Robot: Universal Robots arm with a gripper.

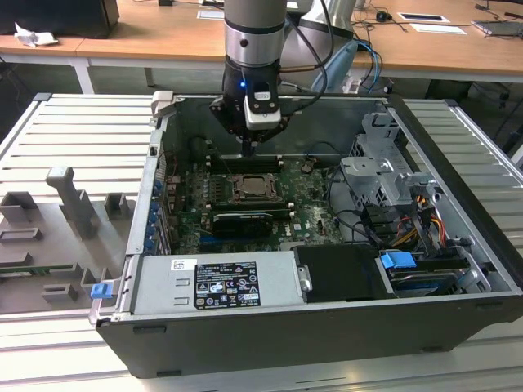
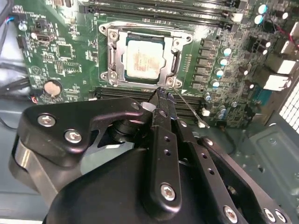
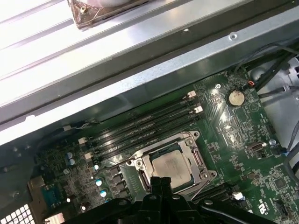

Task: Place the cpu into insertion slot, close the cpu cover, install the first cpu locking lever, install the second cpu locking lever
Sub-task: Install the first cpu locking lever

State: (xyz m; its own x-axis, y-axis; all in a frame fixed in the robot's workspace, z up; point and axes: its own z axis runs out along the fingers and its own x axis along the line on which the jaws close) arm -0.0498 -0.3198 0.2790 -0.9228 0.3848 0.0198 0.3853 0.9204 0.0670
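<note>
At the exterior view's left, a grey moulded fixture tray [image 1: 57, 220] is lying on the ribbed metal table [image 1: 82, 122], outside the open dark-grey computer case [image 1: 270, 327]. Inside the case, a green circuit board [image 1: 315, 214] is carrying the work.

Near the board's middle, the cpu [image 2: 144, 58], a small flat square chip with a pale silver-grey top, is already sitting in the insertion slot [image 2: 176, 58], the square dark socket with a silvery rim. The cpu cover [image 2: 112, 49], a thin silvery metal frame with a large square window, is lying flat around the chip, so the first two steps are looking done.

The black gripper [image 2: 162, 95] is hanging above the socket. Its narrow fingers are pressed together, with nothing I can make out between them. The tip is hanging in the air above the board, clear of a thin silvery wire lever [image 2: 189, 109], which is slanting away from the socket's corner over the long black memory slots [image 2: 154, 11] rather than lying tucked along the frame.

I am judging a locking lever to be the step in hand; which of the two, I cannot tell. Such a slim rod is calling for a tip placed squarely against it and a steady push toward its catch, clear of the small parts crowding the board.

At the exterior view's right, a silvery metal drive cage [image 1: 380, 175] is standing well apart from the socket.
</note>
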